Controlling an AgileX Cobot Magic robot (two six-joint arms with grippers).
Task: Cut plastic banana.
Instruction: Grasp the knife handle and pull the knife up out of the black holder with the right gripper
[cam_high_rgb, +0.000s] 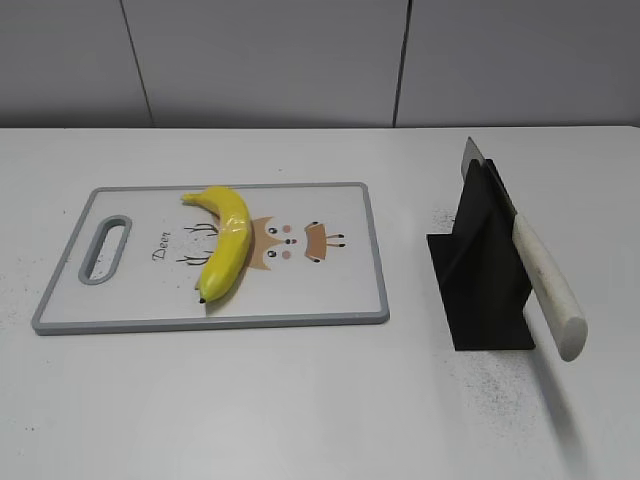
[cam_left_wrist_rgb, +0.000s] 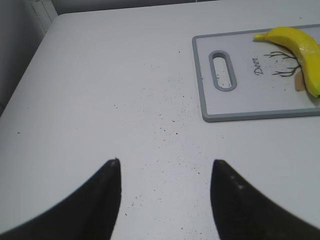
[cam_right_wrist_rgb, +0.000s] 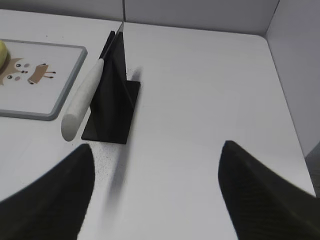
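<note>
A: Banana lies whole on the board, left of centre, curved across the deer print, dark tip toward the board's near edge. No cut visible.

B: Left gripper?

A: Spread wide, empty, hovering over bare table left of the board's handle slot. Well apart from the banana.

B: Knife?

A: In its black stand right of the board, blade slotted in, white handle sticking out toward the camera. Untouched.

B: Right gripper?

A: Spread too, holding nothing, near the stand, short of the handle.

B: Progress?

A: Judged at the start. Nothing done. Left: grasp knife, draw it from the stand, likely steady the banana, cut.
</note>
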